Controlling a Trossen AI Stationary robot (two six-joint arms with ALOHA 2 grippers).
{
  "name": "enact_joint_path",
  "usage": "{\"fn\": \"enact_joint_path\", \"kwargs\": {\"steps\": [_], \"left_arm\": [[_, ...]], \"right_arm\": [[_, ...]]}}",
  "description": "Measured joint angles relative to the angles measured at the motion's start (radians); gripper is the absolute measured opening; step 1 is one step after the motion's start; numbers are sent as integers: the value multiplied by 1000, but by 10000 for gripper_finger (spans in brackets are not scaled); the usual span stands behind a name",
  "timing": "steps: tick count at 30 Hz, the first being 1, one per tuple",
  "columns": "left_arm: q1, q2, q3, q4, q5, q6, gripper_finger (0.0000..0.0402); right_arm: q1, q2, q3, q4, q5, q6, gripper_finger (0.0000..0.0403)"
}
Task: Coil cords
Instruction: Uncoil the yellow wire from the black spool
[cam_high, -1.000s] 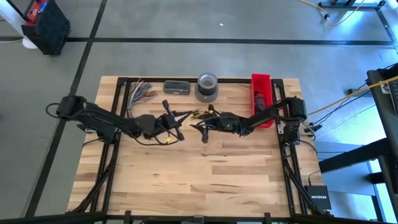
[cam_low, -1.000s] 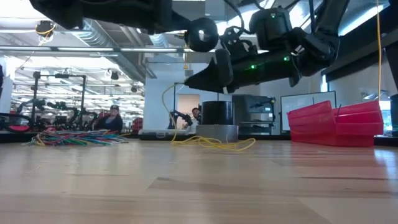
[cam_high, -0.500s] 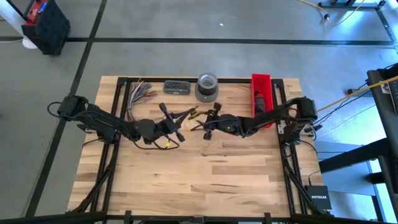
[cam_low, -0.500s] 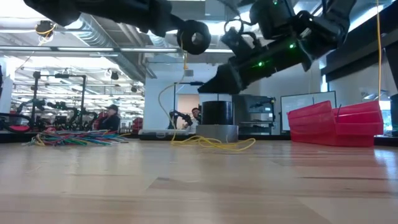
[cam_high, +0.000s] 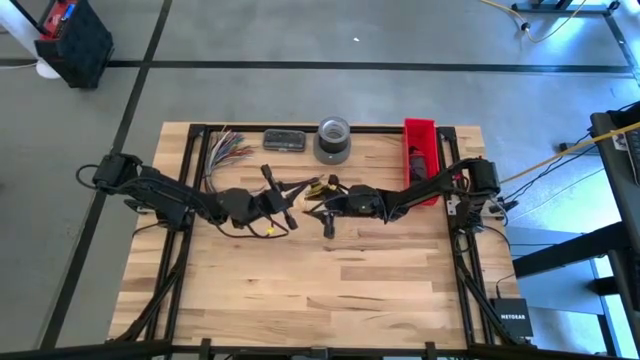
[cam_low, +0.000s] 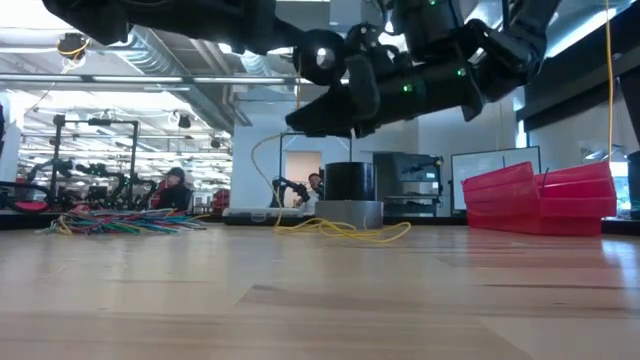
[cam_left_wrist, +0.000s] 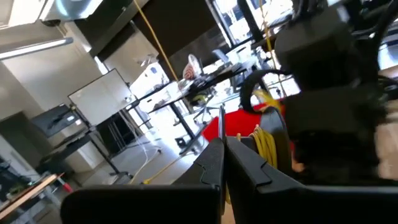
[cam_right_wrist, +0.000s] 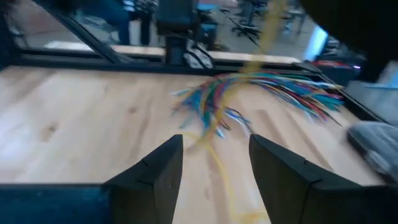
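Observation:
The cord that shows is thin and yellow. Its slack loops lie on the table (cam_low: 345, 231) beside the tape roll, and one strand rises in an arc (cam_low: 262, 150) to the grippers above. My left gripper (cam_high: 300, 187) (cam_left_wrist: 222, 155) is shut on it over the table's middle. My right gripper (cam_high: 322, 212) (cam_right_wrist: 214, 162) faces it from the right, open. A blurred stretch of cord (cam_right_wrist: 264, 34) runs down between its fingers; I cannot tell whether it touches them. Several yellow strands (cam_left_wrist: 266, 140) lie side by side near the right arm. My left gripper pinches a thin strand of the cord (cam_left_wrist: 221, 118) between its two shut fingers, which lie about level and point toward the table's right. The strand comes out past the fingertips. The cord below hangs slack, its lower loops on the table.
A fan of multicoloured wires (cam_high: 228, 150) lies at the far left. A dark flat box (cam_high: 284, 140) and a grey tape roll (cam_high: 333, 140) stand at the far edge, a red bin (cam_high: 420, 160) at the far right. People (cam_low: 180, 188) sit in the room behind.
My right gripper swung toward the table's far edge, tipping down, then came back. It now lies more level and reaches farther toward my left gripper, still open. My left gripper stayed in place and rolled slightly, still shut on the cord.

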Motion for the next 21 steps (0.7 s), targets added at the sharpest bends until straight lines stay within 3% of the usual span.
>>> {"fn": "enact_joint_path", "kwargs": {"steps": [7,12,16,21], "left_arm": [[4,0,0,-2,-3,2,0],[5,0,0,-4,-8,3,0],[4,1,0,-1,-80,21,0],[5,1,0,-11,-142,27,0]], "right_arm": [[13,2,14,2,14,14,164],[13,2,14,-30,20,-46,89],[14,-13,14,-64,20,-97,14],[44,-49,14,-98,115,-149,20]]}}
